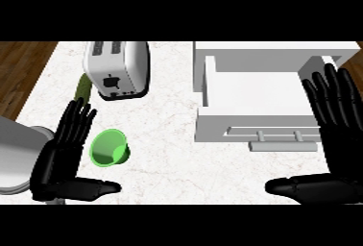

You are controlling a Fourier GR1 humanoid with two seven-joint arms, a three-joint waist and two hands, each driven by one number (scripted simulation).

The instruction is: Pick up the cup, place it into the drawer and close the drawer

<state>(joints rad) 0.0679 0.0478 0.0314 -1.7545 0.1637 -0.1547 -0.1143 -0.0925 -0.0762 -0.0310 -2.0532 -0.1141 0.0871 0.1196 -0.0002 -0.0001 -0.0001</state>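
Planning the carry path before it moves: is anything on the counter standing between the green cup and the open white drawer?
Nothing visible does. The green plastic cup lies beside the left robot hand, and only bare marble counter separates it from the open white drawer. The silver toaster sits farther back, off that line.

Green cup (108, 148) lies just beside open left robot hand (60, 156); white drawer (248, 127) stands open

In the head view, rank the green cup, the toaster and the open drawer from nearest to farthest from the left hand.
From the left hand:
1. Green cup, right beside its fingers, lying on its side.
2. Toaster, farther up the counter, above the hand.
3. Open drawer, across the counter on the right.
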